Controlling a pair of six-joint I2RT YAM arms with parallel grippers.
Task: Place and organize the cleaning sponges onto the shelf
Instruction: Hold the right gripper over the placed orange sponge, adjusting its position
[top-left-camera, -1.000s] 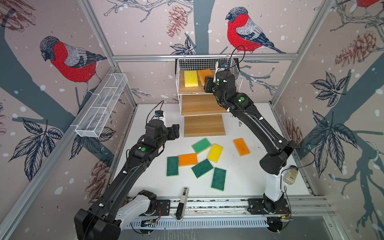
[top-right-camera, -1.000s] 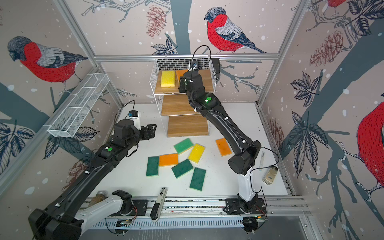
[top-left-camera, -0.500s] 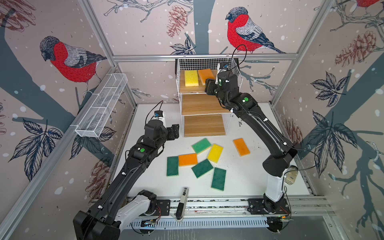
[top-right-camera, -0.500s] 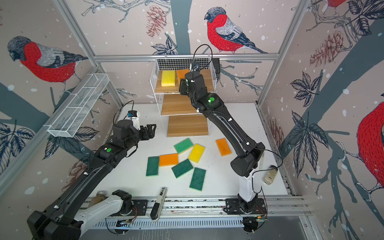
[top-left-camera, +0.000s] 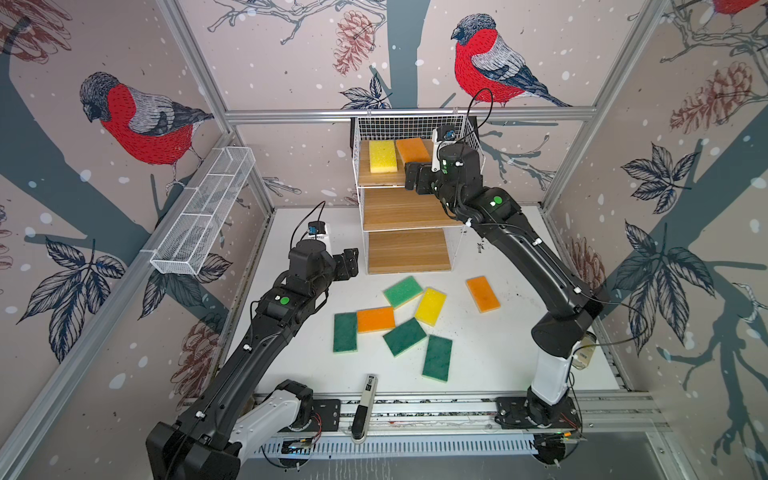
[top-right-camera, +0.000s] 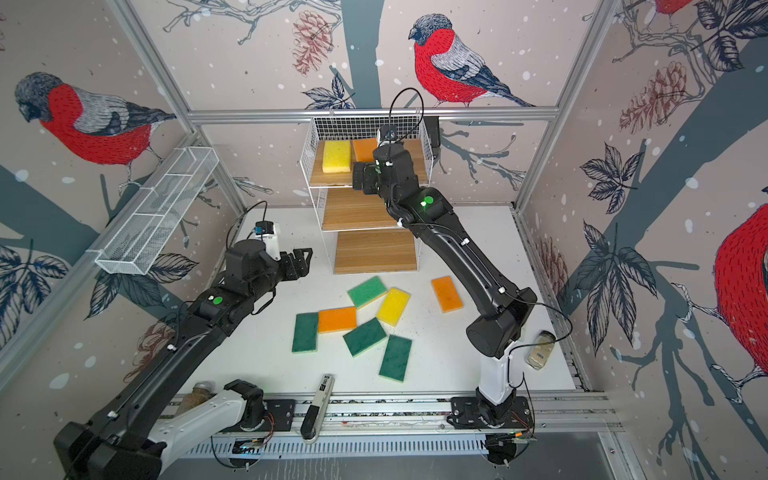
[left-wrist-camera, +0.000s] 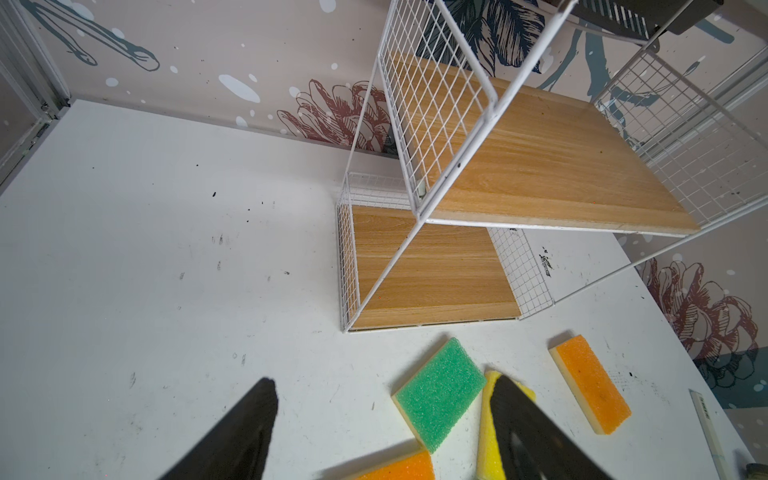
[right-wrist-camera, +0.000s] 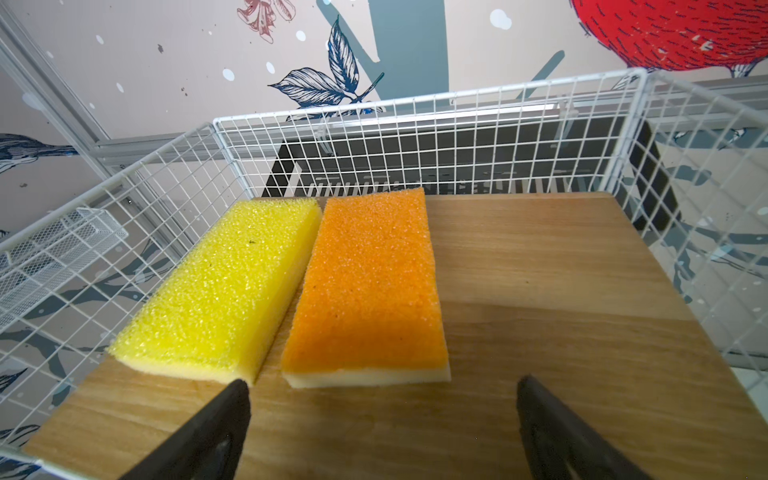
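Orange sponge (right-wrist-camera: 365, 286) atop shelf (right-wrist-camera: 540, 270), right pincer (right-wrist-camera: 382, 384) just short (wide apart, empty), arm (top-left-camera: 519, 245) outstretched.

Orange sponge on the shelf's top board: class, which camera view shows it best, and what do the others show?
The right wrist view: the orange sponge lies close up, flat beside the yellow sponge, pale base visible. Both top views show it small beside the right arm. The left wrist view misses it.
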